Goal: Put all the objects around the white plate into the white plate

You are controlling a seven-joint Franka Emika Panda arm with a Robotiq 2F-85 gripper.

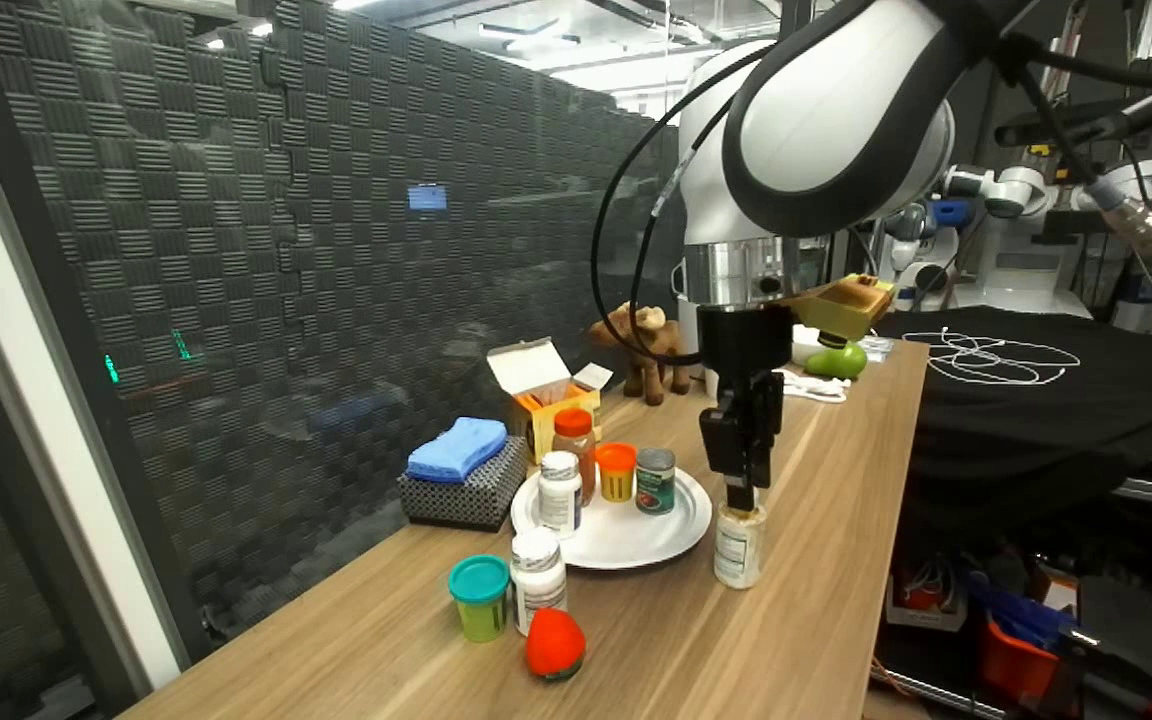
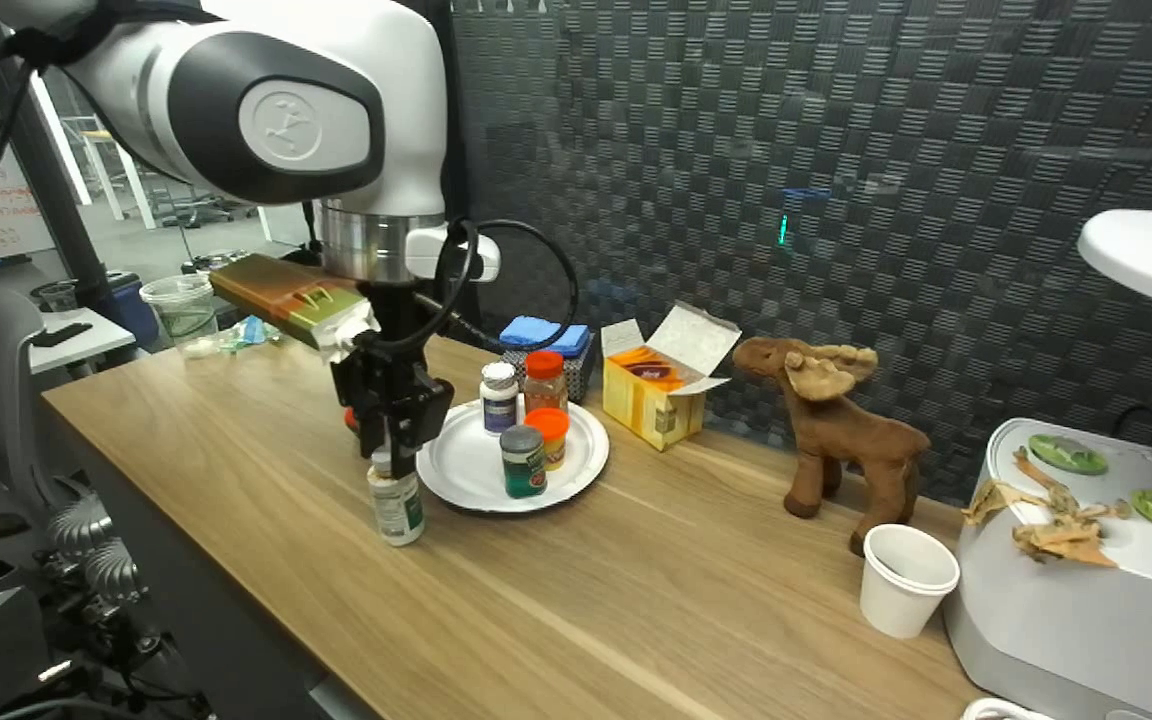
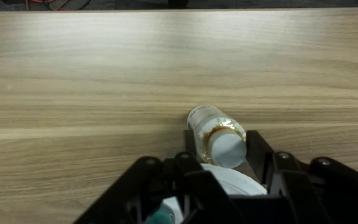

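Note:
My gripper [image 3: 219, 141] points down with its fingers on both sides of a white bottle [image 3: 202, 119], touching it near the shoulder. In both exterior views this bottle [image 1: 739, 550] stands on the table beside the white plate [image 1: 626, 548]. The plate bears another white bottle [image 1: 560, 497], a red-capped jar [image 2: 545, 382], an orange-lidded yellow cup [image 1: 617, 478] and a green can [image 2: 524, 470]. In front of the plate, in an exterior view, stand a green cup [image 1: 482, 610] with a teal lid and a white-capped bottle [image 1: 538, 585]. A red toy strawberry [image 1: 555, 645] lies by them.
Behind the plate are an open yellow box [image 2: 651, 400] and a blue sponge [image 1: 458, 450] on a patterned box [image 1: 466, 495]. A brown toy moose [image 2: 841, 430], paper cups [image 2: 904, 585] and a white appliance [image 2: 1056, 590] stand farther along. The table edge [image 3: 179, 10] crosses the wrist view's top.

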